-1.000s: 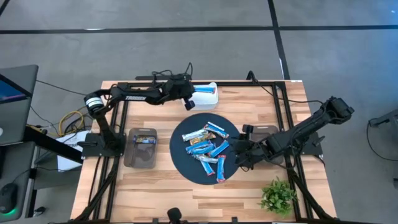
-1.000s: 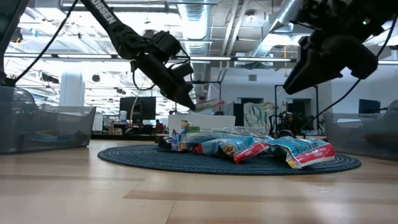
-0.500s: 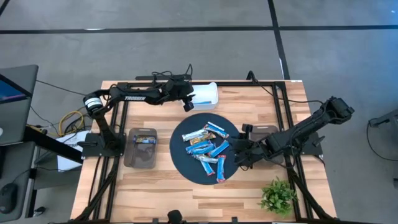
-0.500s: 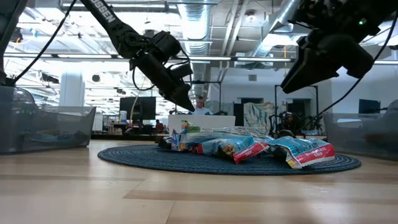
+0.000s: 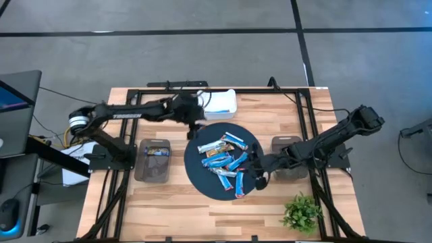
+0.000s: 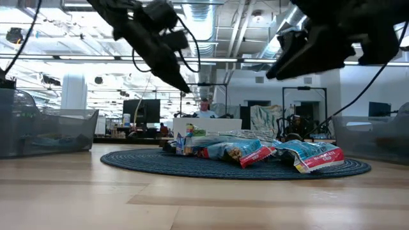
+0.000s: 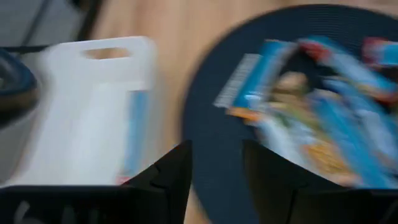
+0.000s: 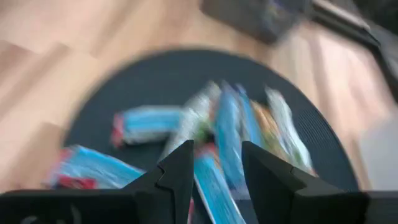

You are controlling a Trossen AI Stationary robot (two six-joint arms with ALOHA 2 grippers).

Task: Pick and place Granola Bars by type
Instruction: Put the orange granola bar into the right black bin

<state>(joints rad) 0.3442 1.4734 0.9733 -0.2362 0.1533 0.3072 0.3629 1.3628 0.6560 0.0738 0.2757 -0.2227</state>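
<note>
I see the Granola Bars (image 5: pixel 225 159) piled on the round dark mat (image 5: pixel 196 165) mid-bench (image 5: pixel 175 202), w/ one blue bar (image 7: pixel 134 134) lying in the white tray (image 5: pixel 223 102) at the far edge. My left hand (image 5: pixel 194 120) hangs betw. tray and mat, fingers parted, nothing in them. Right hand (image 5: pixel 259 170) is over the mat's right rim, above the pile, fingers apart & empty. Clear bin (image 5: pixel 153 159) left of mat holds prob. a few bars; too dim to be sure.

One camera looks straight down on the whole wooden table (image 5: pixel 169 202), one looks level across it from tabletop height, and two wrist cameras peer closely down, all sharing the round dark woven mat (image 5: pixel 199 172).
</note>
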